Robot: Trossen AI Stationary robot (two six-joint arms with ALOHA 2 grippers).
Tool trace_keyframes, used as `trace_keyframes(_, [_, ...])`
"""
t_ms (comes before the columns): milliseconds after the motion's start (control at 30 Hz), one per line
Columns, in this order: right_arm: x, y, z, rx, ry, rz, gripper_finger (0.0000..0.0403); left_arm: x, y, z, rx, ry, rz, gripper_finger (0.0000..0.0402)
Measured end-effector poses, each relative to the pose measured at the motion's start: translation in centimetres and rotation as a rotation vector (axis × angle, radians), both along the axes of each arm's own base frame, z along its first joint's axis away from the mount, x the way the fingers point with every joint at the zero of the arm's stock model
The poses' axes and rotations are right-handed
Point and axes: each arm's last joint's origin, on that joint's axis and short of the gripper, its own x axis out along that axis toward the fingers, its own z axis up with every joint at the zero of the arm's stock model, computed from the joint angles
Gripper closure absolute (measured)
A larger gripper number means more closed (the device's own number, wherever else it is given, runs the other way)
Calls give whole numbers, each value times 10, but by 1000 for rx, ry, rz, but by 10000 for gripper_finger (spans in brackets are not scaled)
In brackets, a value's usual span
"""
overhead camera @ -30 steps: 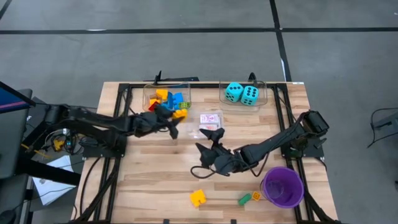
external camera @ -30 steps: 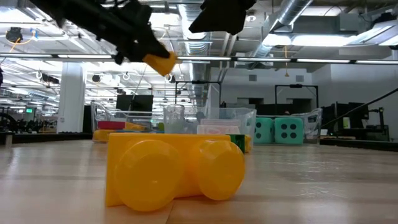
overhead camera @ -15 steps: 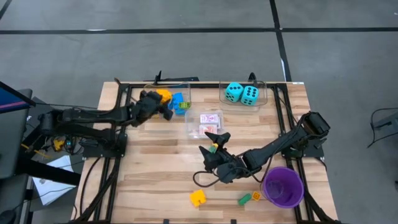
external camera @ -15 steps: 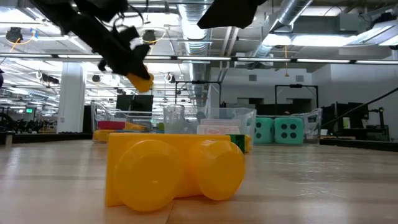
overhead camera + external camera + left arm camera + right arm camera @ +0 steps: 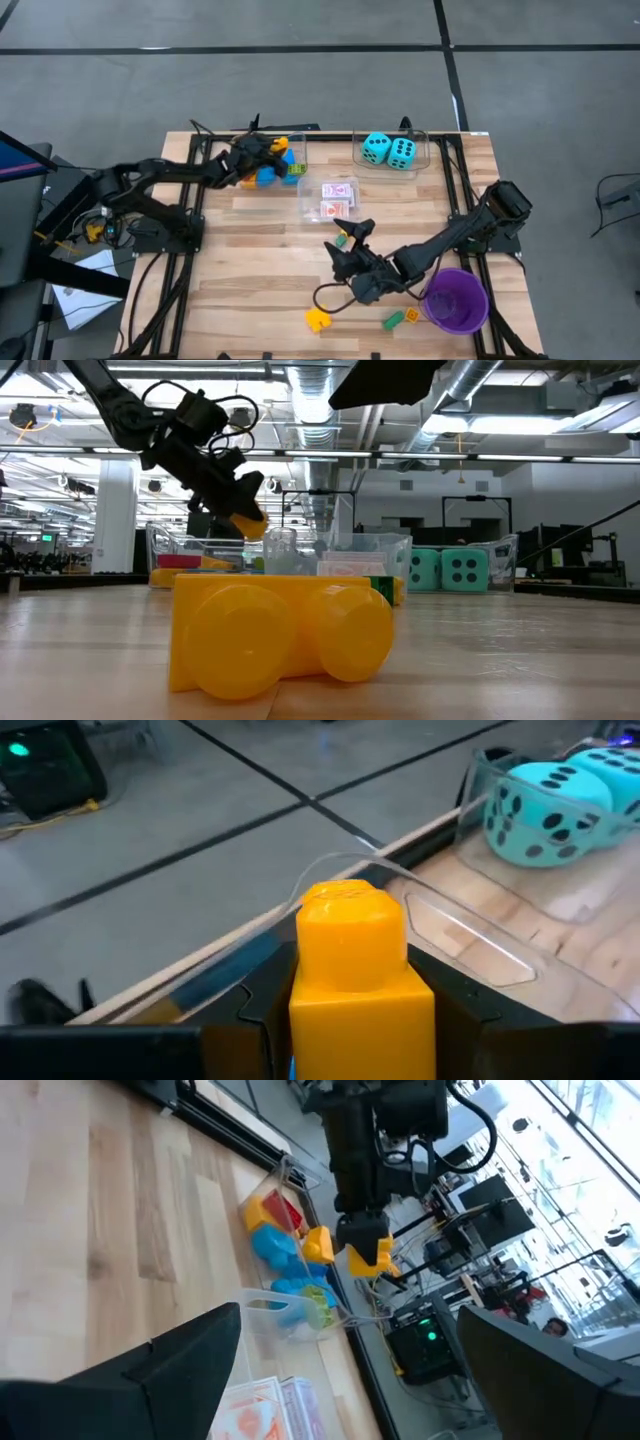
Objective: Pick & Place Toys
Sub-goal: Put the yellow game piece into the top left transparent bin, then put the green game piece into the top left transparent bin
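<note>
The left gripper (image 5: pixel 272 150) hangs over the brick bin (image 5: pixel 297 160) at about eleven o'clock on the table (image 5: pixel 250 270), fingers clamped on an orange brick (image 5: pixel 352 970) above the bricks already inside. The right gripper (image 5: pixel 352 243) hovers mid-table, jaws wide apart and empty. A yellow brick (image 5: pixel 318 319) lies at six o'clock, the dice (image 5: pixel 389 150) at one o'clock, card packs (image 5: pixel 338 198) between
</note>
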Motion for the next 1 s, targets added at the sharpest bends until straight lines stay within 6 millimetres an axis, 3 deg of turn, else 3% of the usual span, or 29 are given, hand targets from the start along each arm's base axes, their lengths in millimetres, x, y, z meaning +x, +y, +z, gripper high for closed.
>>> trace_keyframes(233, [-3,4,-1,18,-13,7,39,1,6,0,4,-42,-24,258])
trace_keyframes(567, [-3,3,-1,30,-21,-1,39,1,6,1,5,-63,-26,214])
trace_keyframes(1000, [-3,2,-1,8,-33,-34,39,1,6,1,4,-63,-25,190])
